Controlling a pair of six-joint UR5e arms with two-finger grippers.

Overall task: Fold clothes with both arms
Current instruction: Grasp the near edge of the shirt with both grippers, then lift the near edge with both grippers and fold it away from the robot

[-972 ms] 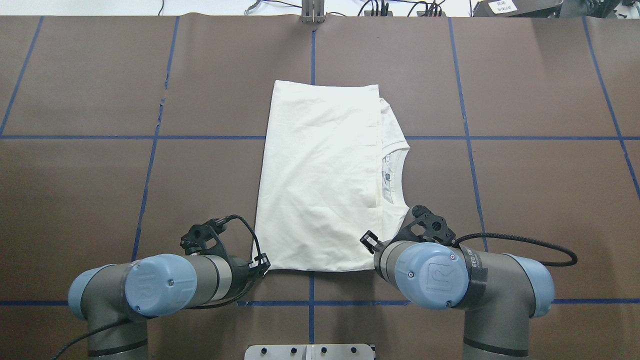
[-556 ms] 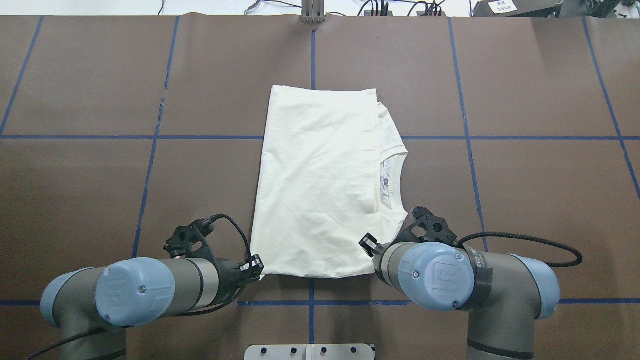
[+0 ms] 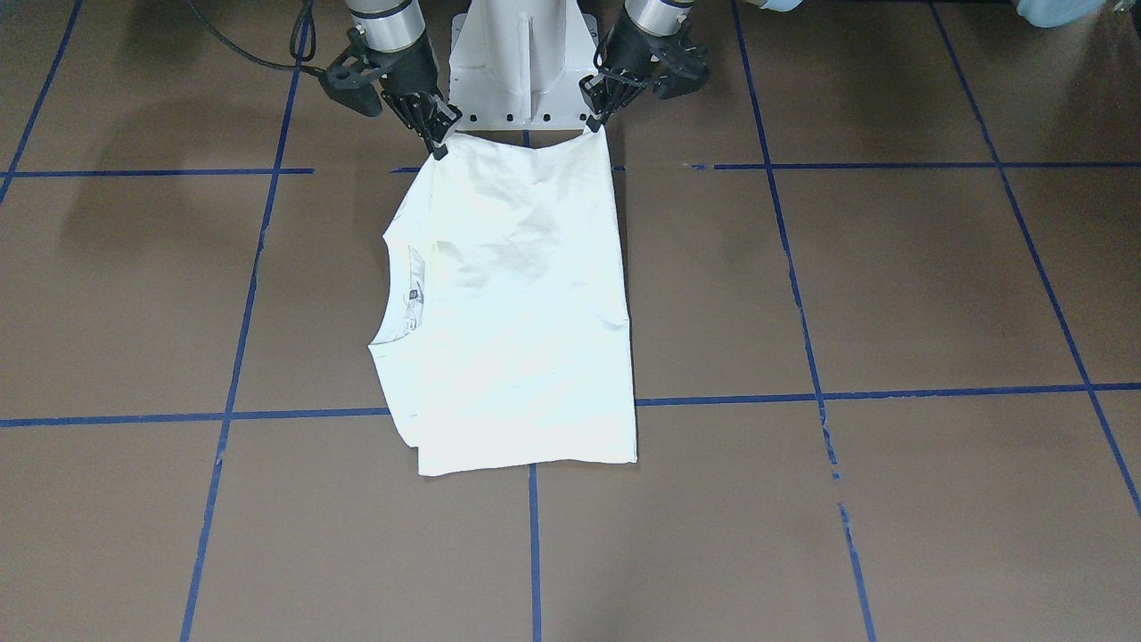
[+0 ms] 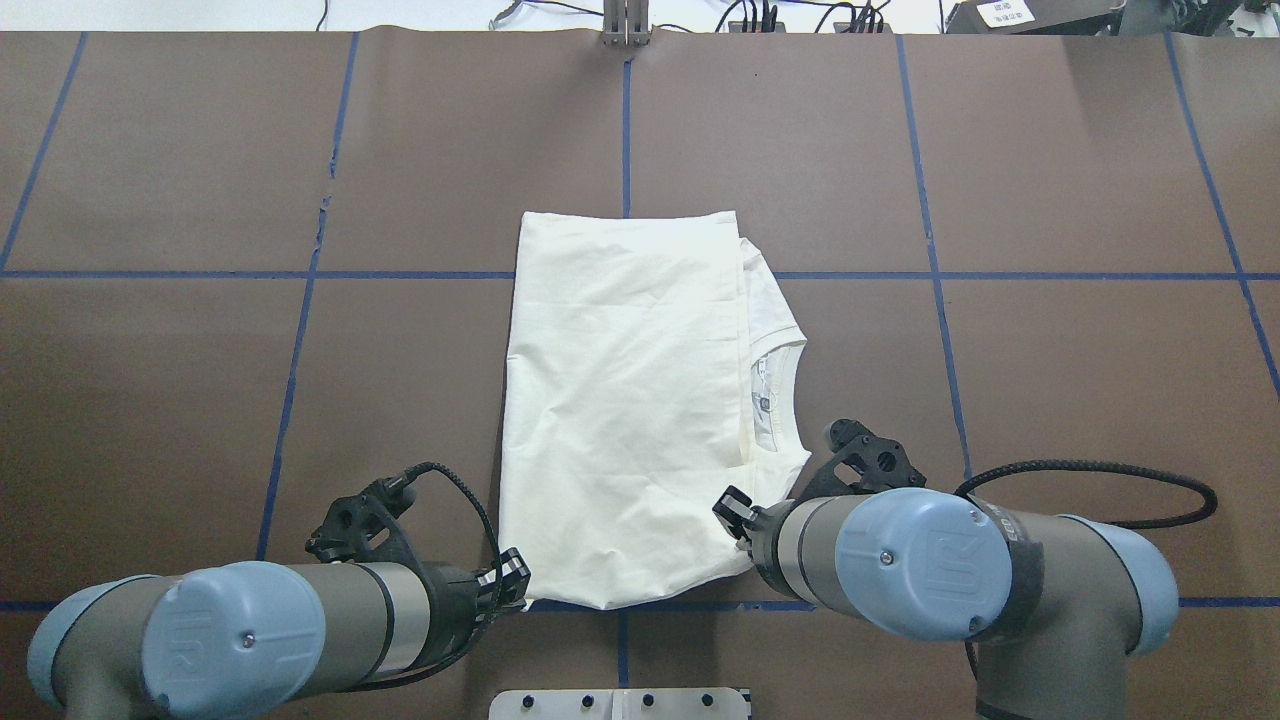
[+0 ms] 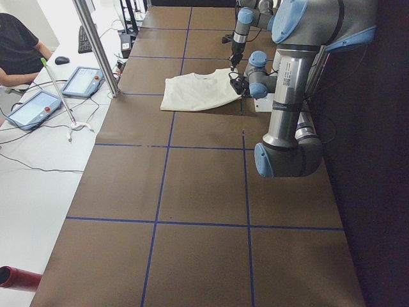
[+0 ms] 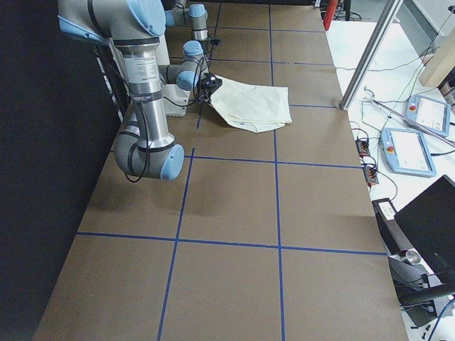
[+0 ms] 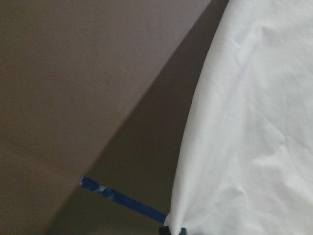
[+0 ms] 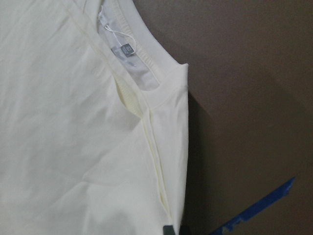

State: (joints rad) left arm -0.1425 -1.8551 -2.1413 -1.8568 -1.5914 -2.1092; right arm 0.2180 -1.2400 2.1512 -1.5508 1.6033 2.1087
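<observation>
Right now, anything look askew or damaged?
Slightly. The T-shirt is folded unevenly: its top layer stops short, so the collar side sticks out beyond it on the robot's right. Also, the blue tape is nicked at far left.

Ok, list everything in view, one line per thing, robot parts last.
cream-white folded T-shirt: one, plain side up, table centre, robot-side corners raised
brown paper-like table cover: one, brown, under everything
blue tape lines: a grid, blue, across the cover
grey control tablets: two, grey, beside the table, operators' side
person: one, black top, near the tablets
white metal base plate: one, white, table's robot-side edge
left gripper: one, black, shut on a T-shirt corner
right gripper: one, black, shut on the other corner
</observation>
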